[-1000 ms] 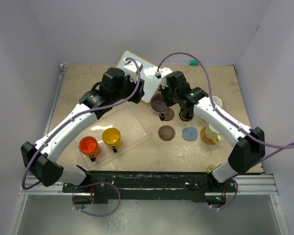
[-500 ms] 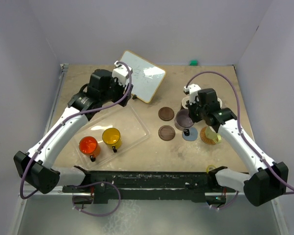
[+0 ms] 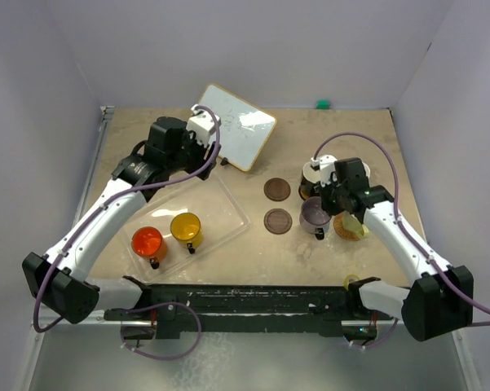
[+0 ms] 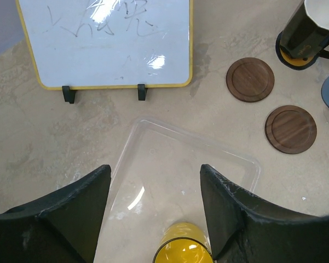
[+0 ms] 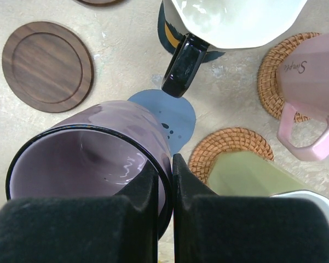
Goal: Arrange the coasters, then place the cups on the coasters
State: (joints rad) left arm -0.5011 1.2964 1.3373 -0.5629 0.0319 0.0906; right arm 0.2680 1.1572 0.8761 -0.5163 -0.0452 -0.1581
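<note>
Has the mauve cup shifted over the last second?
Yes. The mauve cup, gripped by the right end effector, travelled from the far left of the dark brown coasters to their right side, lower in the top view.

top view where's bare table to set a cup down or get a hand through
Free: the far right table, between the whiteboard and the black mug; also the near strip in front of the dark brown coasters, right of the clear tray. Crowded: around the mauve mug in the right gripper, hemmed by that black mug, the pink mug and the green mug.
</note>
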